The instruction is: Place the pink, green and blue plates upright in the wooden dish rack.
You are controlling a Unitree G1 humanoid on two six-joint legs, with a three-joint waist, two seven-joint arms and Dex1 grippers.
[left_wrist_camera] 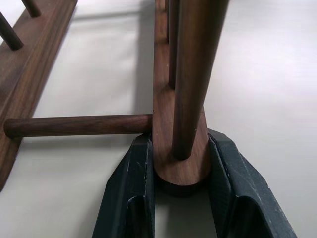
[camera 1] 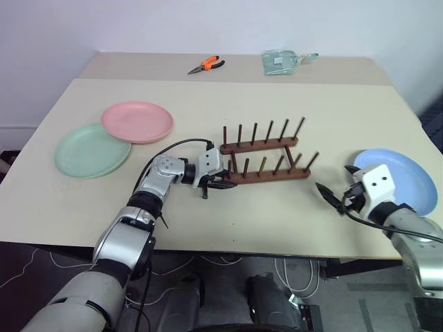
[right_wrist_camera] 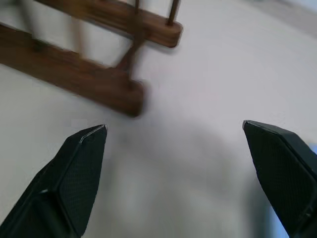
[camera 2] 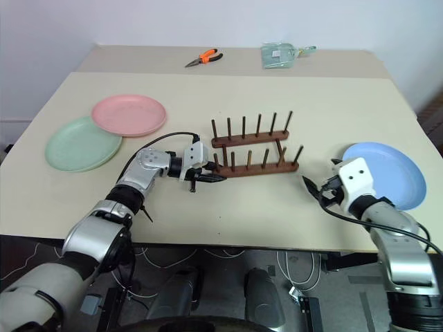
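Green plate [camera 1: 91, 150] and pink plate [camera 1: 137, 122] lie flat far left | your left gripper [camera 1: 220, 182] pinches the wooden dish rack [camera 1: 266, 156] rail end, mid-table | right gripper [camera 1: 332, 197] gapes empty beside blue plate [camera 1: 398, 176] | none racked yet; all three remain.

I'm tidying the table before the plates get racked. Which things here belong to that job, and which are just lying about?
Part of the job:
pink plate
green plate
blue plate
wooden dish rack, one rail end clamped in the left hand

Just lying about, at the far edge:
orange-handled pliers
clear plastic packet
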